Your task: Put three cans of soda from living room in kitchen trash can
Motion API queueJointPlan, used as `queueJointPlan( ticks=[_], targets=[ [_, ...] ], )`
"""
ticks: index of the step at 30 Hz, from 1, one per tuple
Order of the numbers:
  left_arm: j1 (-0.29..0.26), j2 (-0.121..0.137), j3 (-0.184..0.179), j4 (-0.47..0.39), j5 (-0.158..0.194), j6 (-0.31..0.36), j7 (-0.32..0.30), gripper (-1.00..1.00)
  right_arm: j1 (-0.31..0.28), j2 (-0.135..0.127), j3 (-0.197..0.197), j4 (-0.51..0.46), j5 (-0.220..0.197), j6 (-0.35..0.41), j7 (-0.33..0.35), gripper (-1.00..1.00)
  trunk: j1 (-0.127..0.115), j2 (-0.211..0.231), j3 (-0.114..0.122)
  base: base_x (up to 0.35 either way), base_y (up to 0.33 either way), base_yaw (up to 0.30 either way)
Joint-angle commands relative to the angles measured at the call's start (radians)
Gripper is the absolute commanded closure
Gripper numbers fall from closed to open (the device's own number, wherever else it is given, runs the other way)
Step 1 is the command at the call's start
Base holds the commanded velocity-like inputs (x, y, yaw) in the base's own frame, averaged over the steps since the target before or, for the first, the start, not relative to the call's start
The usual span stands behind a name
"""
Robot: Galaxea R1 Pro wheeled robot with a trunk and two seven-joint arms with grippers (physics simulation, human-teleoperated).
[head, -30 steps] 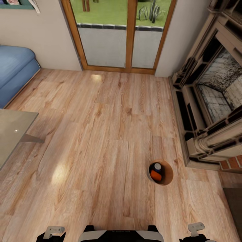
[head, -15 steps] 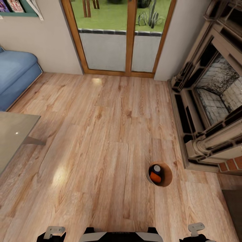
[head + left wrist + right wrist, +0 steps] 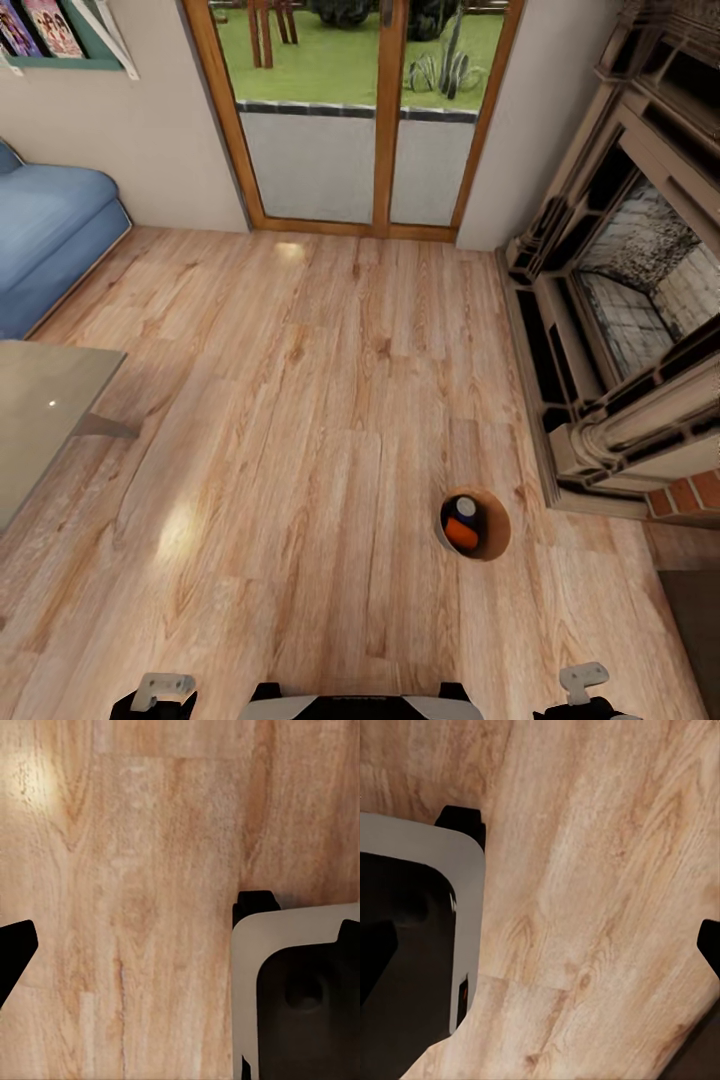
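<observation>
Head view, living room: the trash can (image 3: 497, 528) is standing upright on the wood floor (image 3: 300, 420) at roughly five o'clock from picture centre, near the brick fireplace (image 3: 640, 300) and well apart from the blue sofa (image 3: 50, 240) at nine o'clock. Inside it an orange soda can (image 3: 461, 535) is lying beside a dark blue soda can (image 3: 464, 510) showing its silver-grey top; a third can is hidden or absent, and cannot be told. The glass-topped bench (image 3: 40, 410), cut off at eight o'clock, is carrying nothing visible. The bucket is judged light, stiff and fairly smooth, its loose cans apt to shift if tilted; the rim or handle slot looks the likeliest hold, though the slot is not discernible here. The left pincer (image 3: 127, 945) and right pincer (image 3: 540, 937) are hanging over bare floor in the wrist views, each spread wide with dark fingertips at opposite edges, gripping nothing. The glass doors (image 3: 350, 110) are standing at twelve o'clock.
</observation>
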Motion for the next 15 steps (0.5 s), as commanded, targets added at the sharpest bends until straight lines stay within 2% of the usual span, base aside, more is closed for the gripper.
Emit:
queueJointPlan(
  ticks=[1,15],
  targets=[
    [0.0,0.0,0.0,0.0,0.0,0.0,0.001,-1.0,0.0,0.0,0.0,0.0,0.0,0.0,0.0,-1.0,-0.004,0.007,0.005,0.0,0.0,0.0],
    [0.0,-0.002,0.0,0.001,-0.003,0.0,0.004,-1.0,0.0,0.003,0.0,0.0,0.0,0.0,0.0,-1.0,-0.058,0.105,0.072,0.0,0.0,0.0]
  ],
)
